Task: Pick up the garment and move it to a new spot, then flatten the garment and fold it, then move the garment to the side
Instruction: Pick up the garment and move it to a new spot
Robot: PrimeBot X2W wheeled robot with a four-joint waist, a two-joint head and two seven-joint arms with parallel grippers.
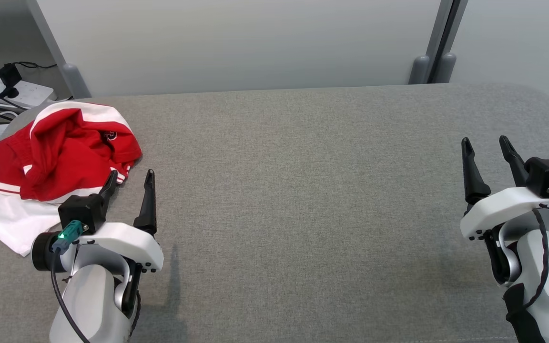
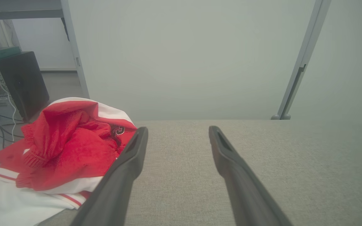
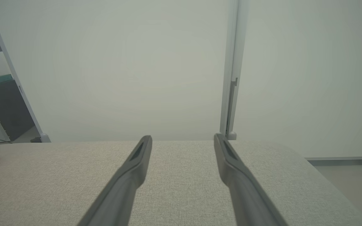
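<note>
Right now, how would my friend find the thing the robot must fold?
Start at the big grey table. At its left end, just beside the left pincer, lies a crumpled garment. It is bright red and white against the plain grey.

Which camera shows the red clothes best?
The head view: nearly the whole crumpled red-and-white garment shows from above. The left wrist view crops its near edge; the right wrist view catches a sliver.

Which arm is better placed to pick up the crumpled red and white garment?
Left, most likely. The left gripper stands open right beside the red and white garment at the left end of the grey table; the right gripper, also open, sits at the far right end.
</note>
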